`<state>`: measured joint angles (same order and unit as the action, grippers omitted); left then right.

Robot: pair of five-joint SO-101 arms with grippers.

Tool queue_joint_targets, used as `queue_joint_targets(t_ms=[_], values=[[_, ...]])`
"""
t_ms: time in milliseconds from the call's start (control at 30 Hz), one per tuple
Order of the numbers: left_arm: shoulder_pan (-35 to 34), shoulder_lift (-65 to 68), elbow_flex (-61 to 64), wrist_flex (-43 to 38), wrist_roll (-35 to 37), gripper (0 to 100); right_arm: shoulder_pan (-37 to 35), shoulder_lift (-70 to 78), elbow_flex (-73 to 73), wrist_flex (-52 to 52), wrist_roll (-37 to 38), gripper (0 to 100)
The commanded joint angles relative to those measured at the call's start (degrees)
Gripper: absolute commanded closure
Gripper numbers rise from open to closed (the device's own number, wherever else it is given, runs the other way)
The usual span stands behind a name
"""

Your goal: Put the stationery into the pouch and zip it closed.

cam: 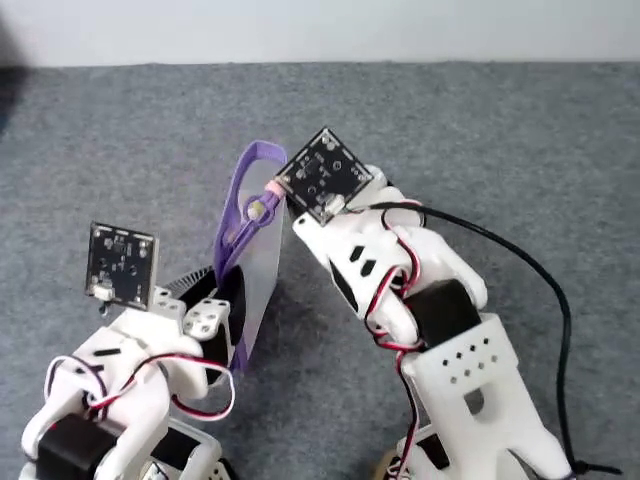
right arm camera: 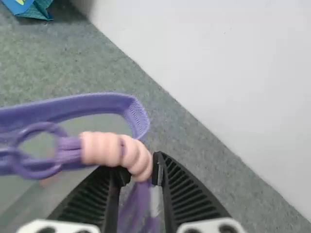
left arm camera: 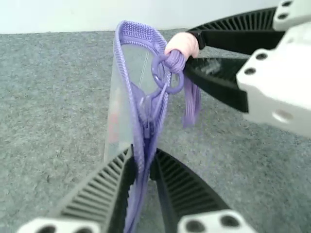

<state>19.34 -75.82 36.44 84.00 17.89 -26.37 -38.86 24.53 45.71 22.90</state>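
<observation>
Seemingly zipping: squeezing the upright pouch (cam: 255,270) by its zip edge, above the table (cam: 500,150), in tight left gripper (left arm camera: 144,158) jaws, and pinching the pink pull (right arm camera: 109,150) in closed right gripper (right arm camera: 138,167) jaws. Probably needing a steady tug next.

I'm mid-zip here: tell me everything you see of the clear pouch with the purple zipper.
The clear plastic pouch with purple zipper trim hangs from the grippers above the grey carpeted table. Its zipper is closed along the lower stretch and gapes in a loop at the top. The left gripper pinches the zipped edge; the right gripper clamps the pink bead pull, joined to the zipper by a purple ring. Something reddish shows faintly inside.
</observation>
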Motion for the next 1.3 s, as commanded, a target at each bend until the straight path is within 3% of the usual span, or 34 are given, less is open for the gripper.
queue_joint_targets(t_ms=[0, 467, 767, 1100, 1267], values=[[0.2, -3.6, -2.9, 3.1, -0.4, 99, 7.3, 3.4, -6.5, -2.1, 0.3, 99.1], [0.1, -7.7, -3.0, 6.4, -0.4, 99, 12.5, 18.5, -21.0, -2.2, 0.2, 99.1], [0.0, -10.7, -3.0, 9.6, -0.4, 99, 19.6, 30.5, -21.2, -10.8, 0.4, 99.1], [0.2, -11.4, -3.0, 8.7, -0.5, 98, 19.6, 28.7, -20.9, -10.5, 0.4, 99.1], [-1.3, -11.0, -5.0, 9.1, 0.4, 79, 22.5, 28.6, -20.8, -8.4, 0.1, 99.1]])
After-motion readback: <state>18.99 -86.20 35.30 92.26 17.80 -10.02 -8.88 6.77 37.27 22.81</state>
